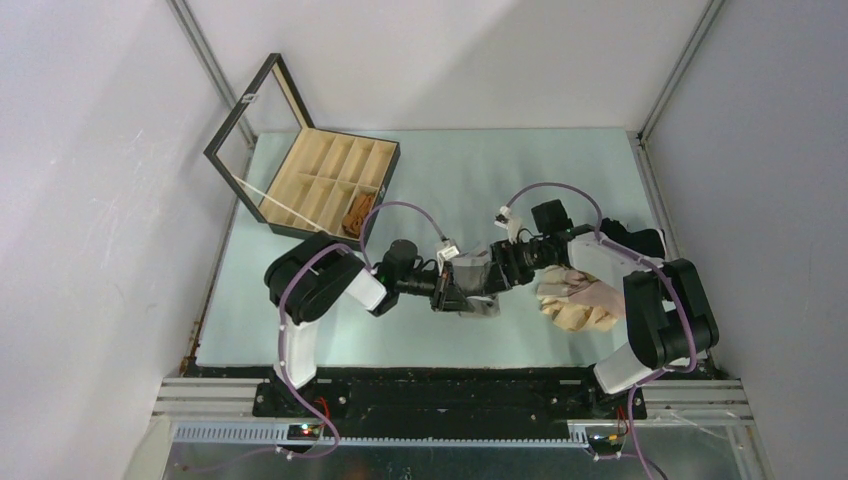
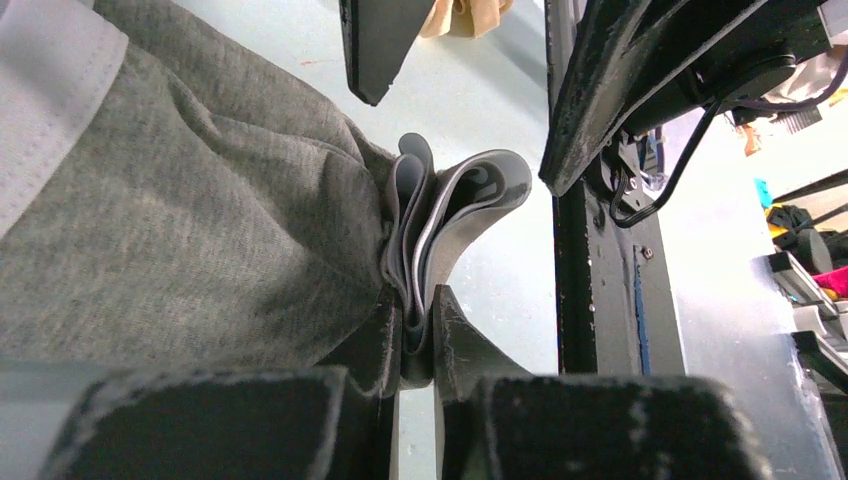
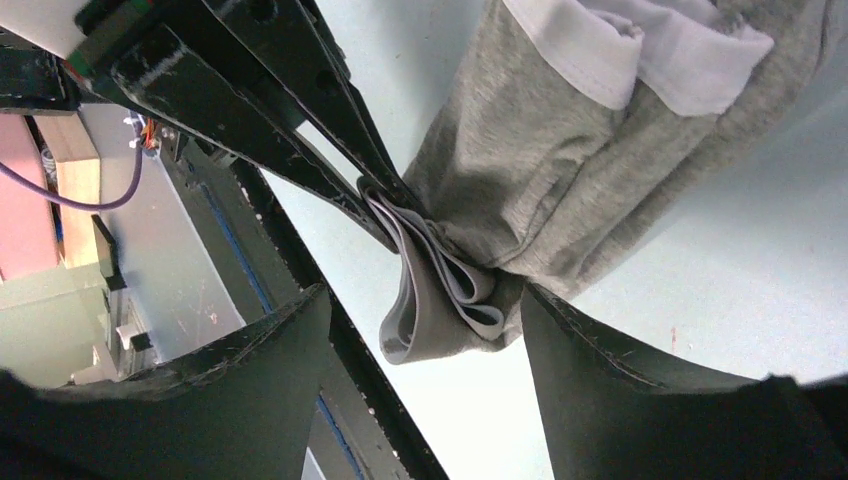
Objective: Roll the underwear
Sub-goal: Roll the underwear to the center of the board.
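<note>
Centrally above the pale green table (image 1: pixel 500 170), the left gripper (image 2: pixel 418 322) pinches tight the smooth, folded elastic waistband (image 2: pixel 470 200) of the grey underwear (image 2: pixel 200 230), its soft marled knit bunched alongside; the right gripper (image 3: pixel 425 325) straddles that band, black jaws wide apart

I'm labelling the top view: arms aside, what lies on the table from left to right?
Box → grey underwear → beige underwear
</note>
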Robot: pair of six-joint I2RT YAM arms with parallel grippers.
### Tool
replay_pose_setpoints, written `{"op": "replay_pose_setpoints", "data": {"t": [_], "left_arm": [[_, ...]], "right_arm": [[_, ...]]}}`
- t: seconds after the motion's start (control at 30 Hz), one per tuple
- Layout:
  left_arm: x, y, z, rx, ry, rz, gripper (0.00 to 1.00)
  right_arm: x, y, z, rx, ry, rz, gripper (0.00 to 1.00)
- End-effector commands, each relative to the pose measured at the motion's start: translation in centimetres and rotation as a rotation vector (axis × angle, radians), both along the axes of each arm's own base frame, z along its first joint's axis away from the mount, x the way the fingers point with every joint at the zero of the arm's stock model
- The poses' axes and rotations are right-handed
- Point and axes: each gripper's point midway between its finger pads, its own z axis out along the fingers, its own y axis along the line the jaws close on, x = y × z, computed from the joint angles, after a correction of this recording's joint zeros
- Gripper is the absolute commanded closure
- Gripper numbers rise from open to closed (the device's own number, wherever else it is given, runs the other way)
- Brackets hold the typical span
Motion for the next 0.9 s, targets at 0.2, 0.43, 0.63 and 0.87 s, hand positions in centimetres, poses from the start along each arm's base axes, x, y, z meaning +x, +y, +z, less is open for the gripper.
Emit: {"op": "replay_pose_setpoints", "data": {"t": [0.2,0.43,0.63,0.87], "left_arm": [[1.2,0.1,0.7,-0.034,0.04,-0.003,1.0],[1.5,0.1,0.6,-0.037,0.058,0.002,1.0],[1.6,0.0,0.7,-0.039,0.083,-0.004,1.0],[1.3,0.1,0.5,-0.007,0.139,-0.039,1.0]], "right_arm": [[-3.0,0.3,-1.7,-0.068,0.091,-0.016,0.3],[-2.1,0.8,-2.6,-0.079,0.111,-0.072,0.42],[-1.5,0.3,-3.2,-0.082,0.138,-0.112,0.64],[-0.2,-0.8,-4.3,-0.092,0.206,-0.213,0.88]]}}
